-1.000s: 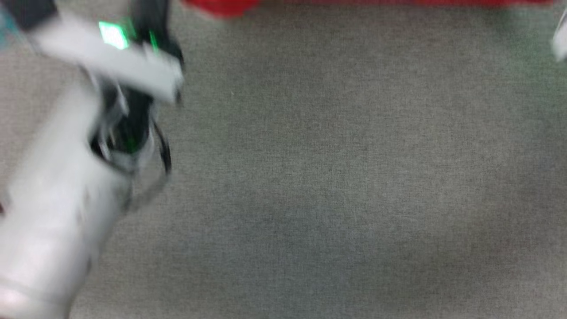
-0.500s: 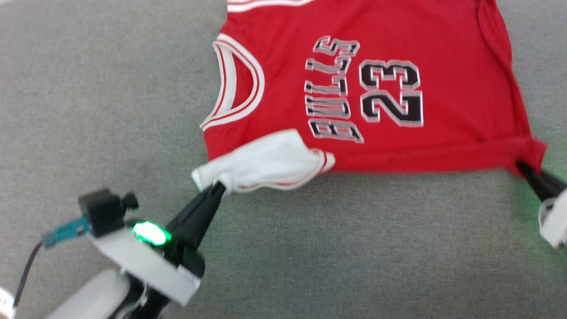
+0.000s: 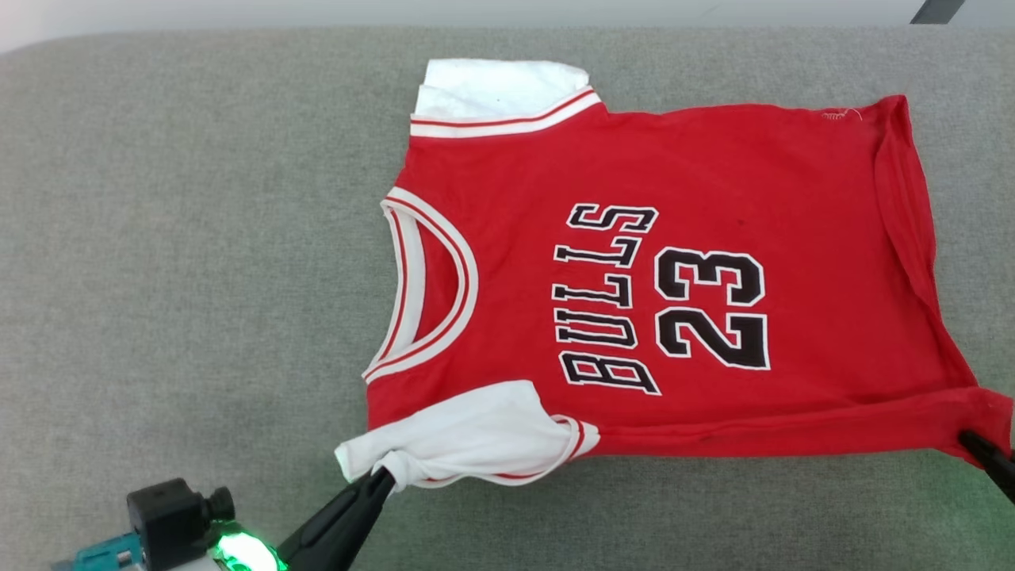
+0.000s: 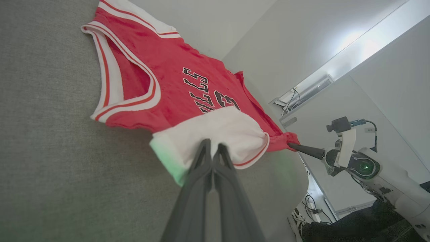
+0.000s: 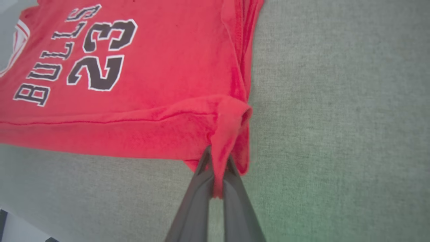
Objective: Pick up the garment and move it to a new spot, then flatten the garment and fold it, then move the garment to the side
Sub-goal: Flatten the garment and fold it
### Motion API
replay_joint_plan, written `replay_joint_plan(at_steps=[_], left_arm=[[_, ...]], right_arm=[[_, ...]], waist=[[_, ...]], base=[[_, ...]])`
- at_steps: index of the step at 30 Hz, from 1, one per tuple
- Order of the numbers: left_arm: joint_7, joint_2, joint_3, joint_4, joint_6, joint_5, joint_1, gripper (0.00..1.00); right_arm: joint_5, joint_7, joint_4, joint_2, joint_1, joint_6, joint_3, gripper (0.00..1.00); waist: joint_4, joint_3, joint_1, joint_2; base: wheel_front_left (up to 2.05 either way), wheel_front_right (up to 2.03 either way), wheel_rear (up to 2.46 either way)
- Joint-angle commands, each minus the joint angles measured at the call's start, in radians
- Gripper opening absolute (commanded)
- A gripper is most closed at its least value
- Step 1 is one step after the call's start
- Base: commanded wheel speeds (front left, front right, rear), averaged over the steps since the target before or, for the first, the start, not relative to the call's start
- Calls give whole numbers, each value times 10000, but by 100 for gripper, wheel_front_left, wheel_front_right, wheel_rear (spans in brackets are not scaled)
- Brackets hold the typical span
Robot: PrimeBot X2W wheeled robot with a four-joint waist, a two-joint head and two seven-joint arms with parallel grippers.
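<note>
- At the near left edge sits my left wrist's small black camera, with a green light just beside it.
- My left end effector reaches up from there. Its two dark fingers are pressed together, with the bunched white near sleeve pinched at their tips.
- The garment lies face up and mostly flat on the grey tabletop. It is turned sideways, with the neck opening to the left and the hem to the right.
- The far sleeve lies flat at the garment's far left corner.
- The black lettering, "BULLS 23", sits in the middle of the chest and reads from near to far.
- Along the near side, the red cloth forms a long ridge between my two end effectors.
- My right end effector is at the near right, closed on the near hem corner. From that wrist, a tuck of red cloth is clamped between the fingers.
</note>
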Motion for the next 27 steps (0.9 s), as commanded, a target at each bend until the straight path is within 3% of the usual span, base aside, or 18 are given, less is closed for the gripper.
replay_joint_plan(at_steps=[1,6,11,18,27], left_arm=[[-2,18,78,-107,10,109,48,0],[99,-39,-163,-126,10,202,-858,0],[558,-333,-621,395,10,-260,-2876,0],[772,-790,-1228,1795,10,-950,-5179,0],[440,-1040,-2201,3979,10,-1476,-6735,0]], right_arm=[[-246,233,-310,278,231,-17,-428,0],[-1088,1338,-1345,1524,220,-15,-1617,0],[-1667,2314,-1343,2266,-953,-15,-1905,0],[-2184,2688,-396,2554,-2520,-15,-1787,0],[-2276,2105,685,2750,-3453,-15,-1561,0]], waist=[[-12,31,0,0],[9,118,0,0],[31,362,0,0],[-40,772,0,0],[-232,1470,0,0]], base=[[0,0,0],[0,0,0],[0,0,0],[0,0,0],[0,0,0]])
